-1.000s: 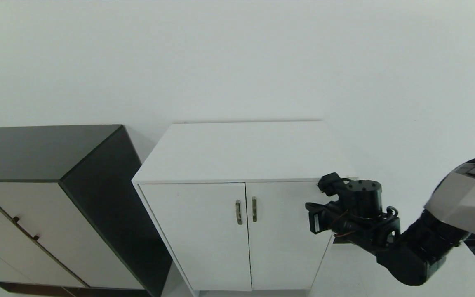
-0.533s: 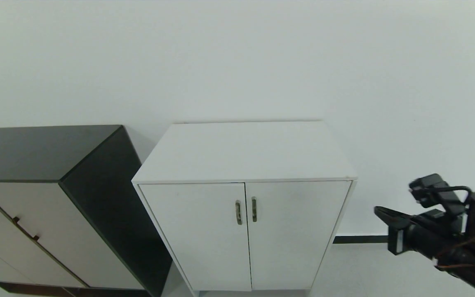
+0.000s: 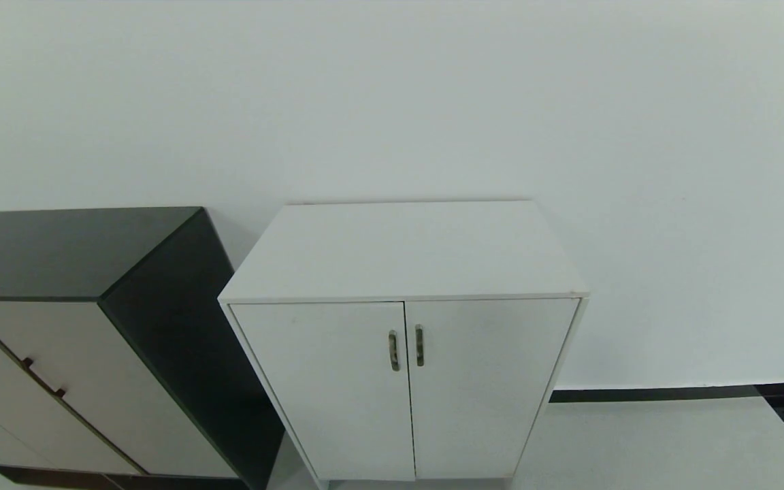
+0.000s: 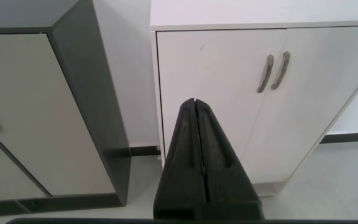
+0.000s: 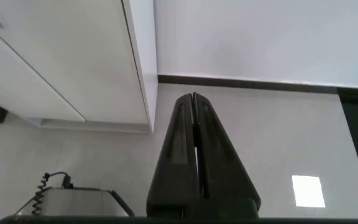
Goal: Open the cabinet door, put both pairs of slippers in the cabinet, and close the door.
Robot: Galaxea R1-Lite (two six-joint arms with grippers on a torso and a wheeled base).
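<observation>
A plain white wall backs the scene, and a pale smooth floor runs along its foot; a black-sided cabinet with cream fronts stands on the floor against the wall at the robot's left; just beside it, a narrow gap between them, stands the white two-door cabinet, also backed to the wall, its flat top bare; its left door and right door are both shut, meeting flush at the middle seam; a black skirting strip runs along the wall's foot from the white cabinet's right side; the left gripper hangs in front of the left door, apart from it, jaws pressed together on nothing; the right gripper hangs over the floor off the cabinet's lower right corner, apart from it, jaws likewise together and holding nothing; two slim upright metal handles sit side by side either side of the seam, on the doors' upper halves.
</observation>
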